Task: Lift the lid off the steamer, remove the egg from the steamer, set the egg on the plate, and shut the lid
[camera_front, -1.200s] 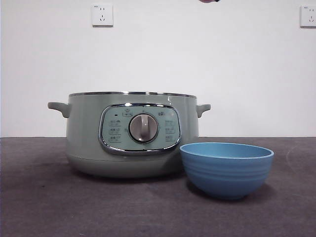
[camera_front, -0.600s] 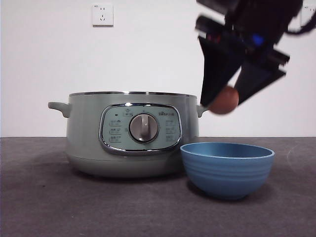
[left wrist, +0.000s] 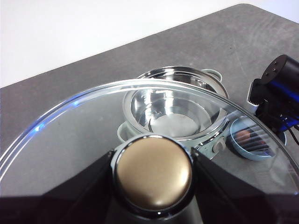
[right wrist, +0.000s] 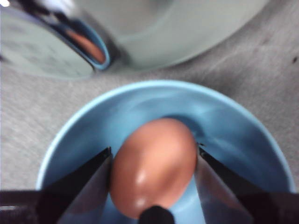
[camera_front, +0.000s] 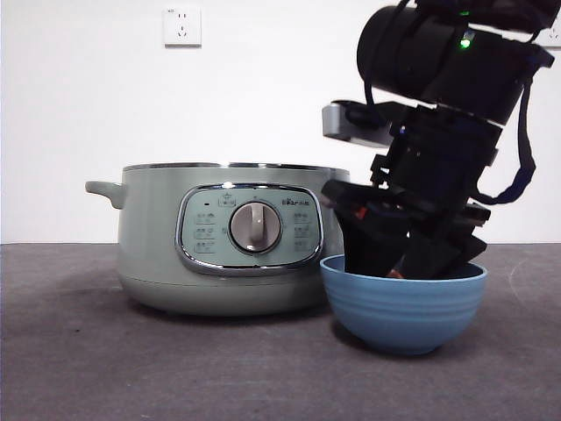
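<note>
Where the front view looks: right gripper (camera_front: 405, 263) dipped into the plate (camera_front: 403, 307), beside the steamer (camera_front: 232, 239). Left wrist: left gripper (left wrist: 153, 173) clamping the lid (left wrist: 70, 135) by its knob. Right wrist: jaws gripping the egg (right wrist: 153, 163), long axis running away from the wrist, inside the plate.

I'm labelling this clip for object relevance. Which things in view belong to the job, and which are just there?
Part of the job:
- steamer, open
- lid, held up by the left gripper
- egg, in the right gripper
- plate, with the egg lowered into it

Just there:
- wall sockets
- table
</note>
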`<state>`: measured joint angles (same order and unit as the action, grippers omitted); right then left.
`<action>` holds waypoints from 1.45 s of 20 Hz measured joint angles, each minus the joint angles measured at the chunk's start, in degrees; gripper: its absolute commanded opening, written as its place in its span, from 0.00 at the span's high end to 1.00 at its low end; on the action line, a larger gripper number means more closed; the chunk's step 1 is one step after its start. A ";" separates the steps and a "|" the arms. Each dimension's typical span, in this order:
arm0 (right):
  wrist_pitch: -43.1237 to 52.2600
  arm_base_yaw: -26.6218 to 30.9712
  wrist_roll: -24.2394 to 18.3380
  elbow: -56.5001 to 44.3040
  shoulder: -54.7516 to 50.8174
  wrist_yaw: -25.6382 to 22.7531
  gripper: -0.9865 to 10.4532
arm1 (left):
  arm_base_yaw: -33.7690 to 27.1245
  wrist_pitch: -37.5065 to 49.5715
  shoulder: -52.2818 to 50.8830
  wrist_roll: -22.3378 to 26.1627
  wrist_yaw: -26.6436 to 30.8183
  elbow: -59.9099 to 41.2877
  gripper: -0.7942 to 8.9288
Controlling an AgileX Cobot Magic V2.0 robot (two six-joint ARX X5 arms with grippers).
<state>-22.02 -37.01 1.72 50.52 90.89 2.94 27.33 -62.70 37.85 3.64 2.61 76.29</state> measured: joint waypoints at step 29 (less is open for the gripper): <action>-9.73 -0.09 0.28 1.20 -41.22 -0.13 0.67 | 0.07 19.69 18.95 0.02 -9.53 0.00 0.93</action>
<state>-31.75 -37.10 2.00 51.72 49.67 2.81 27.40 -43.00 56.80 3.66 -6.92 76.29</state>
